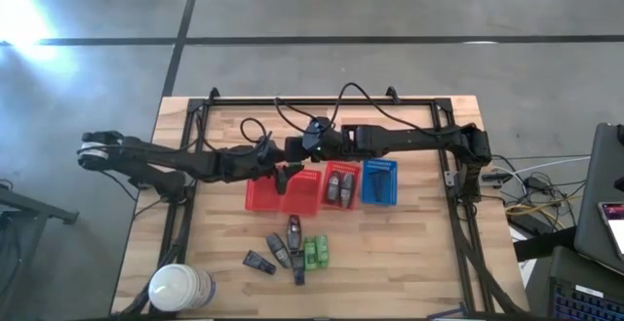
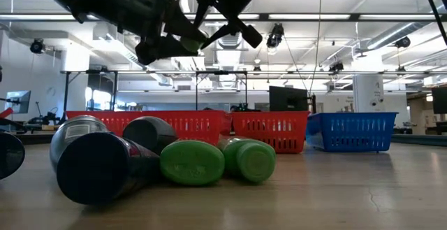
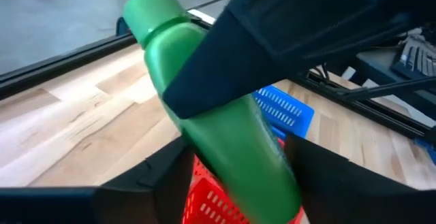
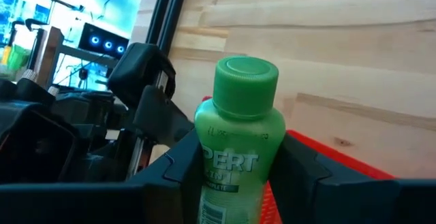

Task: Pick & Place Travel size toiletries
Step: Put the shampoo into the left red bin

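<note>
The right gripper (image 4: 235,176) clamps a green bottle (image 4: 235,149) between its fingers above the back edge of the middle red basket; the left gripper (image 3: 231,183), jaws partly apart, brackets the same bottle's other end without clearly closing.

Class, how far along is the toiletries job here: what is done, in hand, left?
Done: dark bottles lie in the right red basket. In hand: the right gripper holds a green bottle above the back edge of the middle red basket, the left gripper around it. Left: loose dark bottles and loose green bottles on the table.
</note>
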### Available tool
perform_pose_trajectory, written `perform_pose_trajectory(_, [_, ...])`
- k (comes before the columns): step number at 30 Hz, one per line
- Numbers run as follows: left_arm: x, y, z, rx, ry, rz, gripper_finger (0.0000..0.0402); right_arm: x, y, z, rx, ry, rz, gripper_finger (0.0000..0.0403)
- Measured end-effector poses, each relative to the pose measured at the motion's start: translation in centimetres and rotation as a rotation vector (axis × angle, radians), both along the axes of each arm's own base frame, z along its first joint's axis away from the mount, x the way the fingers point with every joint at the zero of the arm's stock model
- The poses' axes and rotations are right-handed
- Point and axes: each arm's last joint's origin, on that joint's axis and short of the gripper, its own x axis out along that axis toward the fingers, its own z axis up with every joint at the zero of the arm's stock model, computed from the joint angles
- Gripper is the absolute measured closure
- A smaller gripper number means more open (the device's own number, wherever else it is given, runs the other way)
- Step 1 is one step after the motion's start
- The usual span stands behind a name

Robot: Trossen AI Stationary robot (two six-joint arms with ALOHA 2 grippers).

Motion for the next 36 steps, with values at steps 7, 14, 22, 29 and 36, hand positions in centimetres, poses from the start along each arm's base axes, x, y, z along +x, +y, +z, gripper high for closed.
perform_pose_trajectory(7, [-0.1, 0.0, -0.4, -0.004, 0.032, -0.008, 0.0241, 0.0, 0.2, -0.2, 0.038, 0.006, 0.051, 0.0268])
perform_pose_trajectory(14, [-0.5, 0.1, -1.4, -0.040, 0.137, 0.019, 0.0275, -1.0, 0.9, 0.5, 0.057, 0.046, 0.089, 0.0211])
perform_pose_trajectory(22, [-2.7, -0.3, -1.9, -0.209, 0.196, 0.067, 0.0295, -3.7, 1.0, 2.5, -0.050, 0.125, -0.011, 0.0140])
perform_pose_trajectory(29, [-7.0, -1.7, -3.0, -0.560, 0.121, 0.129, 0.0297, -5.3, 1.0, 3.4, -0.062, 0.181, -0.012, 0.0104])
perform_pose_trajectory(36, [-9.4, -4.4, -5.4, -0.846, 0.141, 0.132, 0.0297, -5.7, 0.9, 3.0, -0.093, 0.237, 0.020, 0.0094])
